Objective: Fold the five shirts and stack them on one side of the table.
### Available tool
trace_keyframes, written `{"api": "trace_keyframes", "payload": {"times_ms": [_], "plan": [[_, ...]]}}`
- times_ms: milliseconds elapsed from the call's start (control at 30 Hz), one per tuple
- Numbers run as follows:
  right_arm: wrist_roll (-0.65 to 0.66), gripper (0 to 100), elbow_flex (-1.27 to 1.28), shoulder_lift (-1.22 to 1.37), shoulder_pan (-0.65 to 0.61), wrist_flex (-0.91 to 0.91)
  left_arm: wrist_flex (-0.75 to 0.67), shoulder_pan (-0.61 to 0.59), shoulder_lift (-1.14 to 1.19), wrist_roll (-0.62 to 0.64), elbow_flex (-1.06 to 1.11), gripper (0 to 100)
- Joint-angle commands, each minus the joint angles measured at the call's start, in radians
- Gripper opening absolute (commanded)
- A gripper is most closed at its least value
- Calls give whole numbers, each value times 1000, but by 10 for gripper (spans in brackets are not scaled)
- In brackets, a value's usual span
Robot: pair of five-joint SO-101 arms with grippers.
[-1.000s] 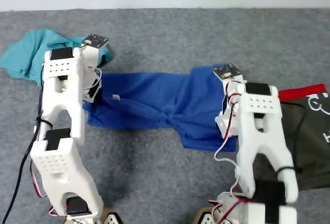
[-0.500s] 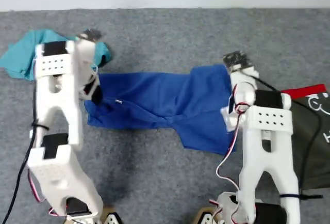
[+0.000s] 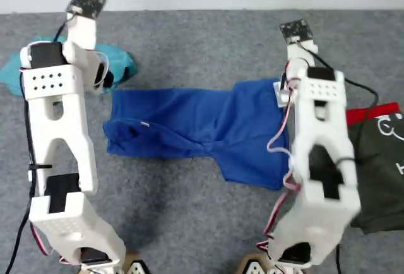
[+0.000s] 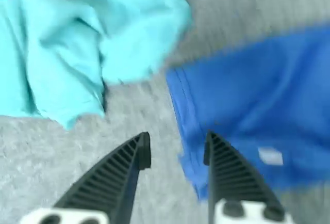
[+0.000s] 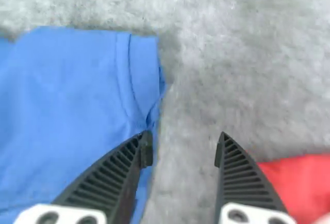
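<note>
Both arms have pulled away from the blue shirt [image 3: 196, 125]. The left tool [image 4: 175, 149] and right tool [image 5: 183, 149] gape empty. The shirt lies rumpled mid-way across the bench [image 3: 208, 34] beside the teal shirt [image 4: 77, 43], so its fold looks unfinished.

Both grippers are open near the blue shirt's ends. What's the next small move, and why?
Probably nudge the right gripper sideways onto the blue shirt before lowering. Its open jaws sit mostly over bare table, with just one finger at the shirt's corner, so closing there might miss the cloth. The left gripper straddles the opposite edge.
</note>
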Motion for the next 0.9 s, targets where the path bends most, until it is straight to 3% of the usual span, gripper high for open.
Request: {"api": "trace_keyframes", "payload": {"times_ms": [0, 200, 500, 667, 867], "plan": [[-12, 206, -242, 159, -42, 90, -97, 29, 57, 69, 33, 174], [-12, 205, -411, 338, -111, 142, -175, 52, 259, 66, 41, 173], [-9, 202, -500, 504, -97, 76, -199, 46, 362, 63, 41, 173], [18, 15, -519, 518, -81, 84, -203, 46, 365, 63, 41, 173], [26, 9, -525, 515, -7, 186, -199, 46, 365, 63, 42, 173]]}}
